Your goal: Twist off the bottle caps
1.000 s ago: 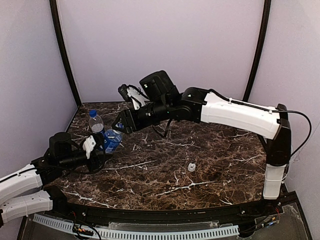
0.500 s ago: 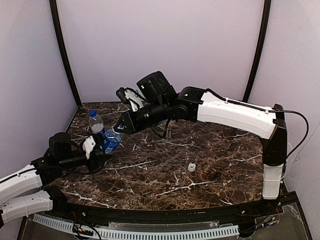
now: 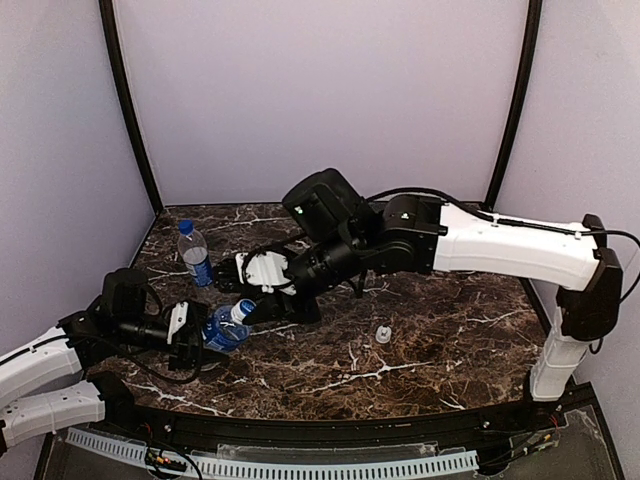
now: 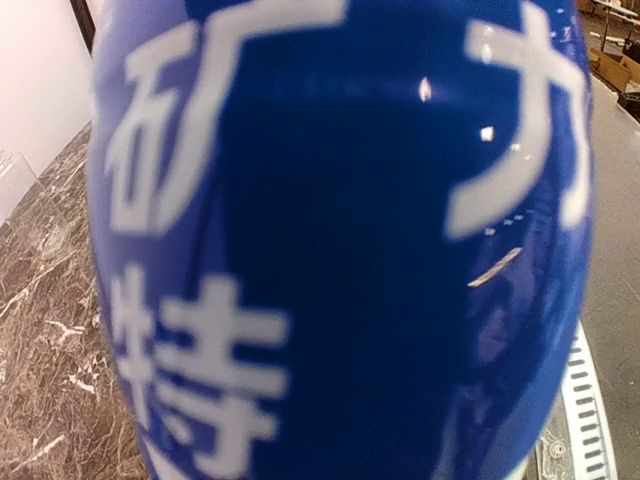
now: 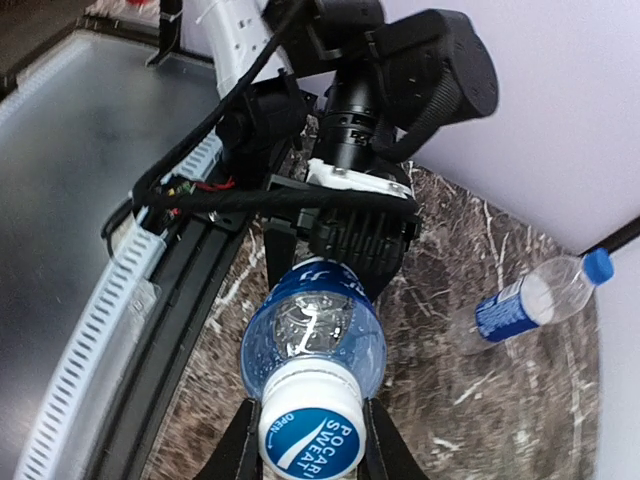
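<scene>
Gripping the pale blue-and-white cap (image 5: 310, 437) from both sides, my right gripper (image 5: 309, 452) is clamped on it. It is small, hard and probably slick, so I'd pinch low on its skirt. Its bottle (image 5: 312, 335), thin-walled and likely crushable, is tilted above the table's (image 3: 420, 300) left front, with the left gripper (image 3: 188, 335) closed round its labelled body. Only the right wrist view shows the pinch; the left wrist sees just blue label. The overhead alone shows a loose white cap (image 3: 383, 334).

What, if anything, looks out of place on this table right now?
A small white cap lies loose on the marble table, with no bottle beside it. The held bottle leans in the left gripper, its blue-and-white cap pinched by the right gripper, as unscrewing needs. No spill shows.
</scene>
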`<state>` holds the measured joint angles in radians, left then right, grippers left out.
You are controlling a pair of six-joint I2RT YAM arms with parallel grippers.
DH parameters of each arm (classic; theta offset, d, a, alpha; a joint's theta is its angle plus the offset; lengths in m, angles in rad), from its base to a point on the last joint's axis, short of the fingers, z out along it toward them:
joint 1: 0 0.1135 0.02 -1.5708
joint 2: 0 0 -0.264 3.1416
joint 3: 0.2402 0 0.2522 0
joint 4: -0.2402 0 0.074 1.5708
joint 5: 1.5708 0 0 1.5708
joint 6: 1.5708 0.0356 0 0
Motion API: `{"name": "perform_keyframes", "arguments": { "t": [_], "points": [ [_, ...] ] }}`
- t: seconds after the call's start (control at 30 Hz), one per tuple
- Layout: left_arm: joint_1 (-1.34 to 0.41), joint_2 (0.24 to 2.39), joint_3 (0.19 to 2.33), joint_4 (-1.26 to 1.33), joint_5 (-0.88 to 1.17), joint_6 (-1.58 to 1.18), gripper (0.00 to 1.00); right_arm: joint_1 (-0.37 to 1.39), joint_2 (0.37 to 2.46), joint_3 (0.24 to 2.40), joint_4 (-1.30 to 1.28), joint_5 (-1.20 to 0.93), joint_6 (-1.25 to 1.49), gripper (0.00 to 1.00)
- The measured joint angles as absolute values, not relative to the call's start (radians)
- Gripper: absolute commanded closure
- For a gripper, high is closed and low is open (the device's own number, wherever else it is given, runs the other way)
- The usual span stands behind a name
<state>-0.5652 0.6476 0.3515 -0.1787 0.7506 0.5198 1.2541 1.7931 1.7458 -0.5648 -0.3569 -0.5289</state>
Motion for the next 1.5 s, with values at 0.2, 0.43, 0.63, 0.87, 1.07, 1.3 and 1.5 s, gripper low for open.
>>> {"name": "perform_keyframes", "arguments": {
  "t": [0.2,0.43,0.63,0.87,1.07,1.3,1.5],
  "points": [
    [-0.564,0.653,0.358,-0.217,0.765,0.582,0.65,1.314,1.768,1.7,-0.554,-0.199,-0.867,0.98],
    [-0.562,0.66,0.358,-0.266,0.742,0.605,0.65,1.338,1.739,1.589,-0.43,-0.059,-1.043,0.21],
    [-0.558,0.657,0.358,-0.252,0.742,0.539,0.65,1.329,1.729,1.578,-0.352,-0.011,-0.972,0.01],
    [-0.558,0.655,0.353,-0.109,0.575,0.424,0.64,1.276,1.683,1.625,-0.348,-0.099,-0.586,0.01],
    [-0.557,0.664,0.35,-0.001,0.388,0.388,0.62,1.174,1.749,1.789,-0.367,-0.149,-0.11,0.15],
    [-0.554,0.665,0.35,0.025,0.357,0.372,0.62,1.128,1.842,1.88,-0.417,-0.15,0.273,0.23],
    [-0.554,0.665,0.35,0.028,0.353,0.372,0.62,1.13,1.928,1.951,-0.494,-0.192,0.353,0.41]
  ]
}}
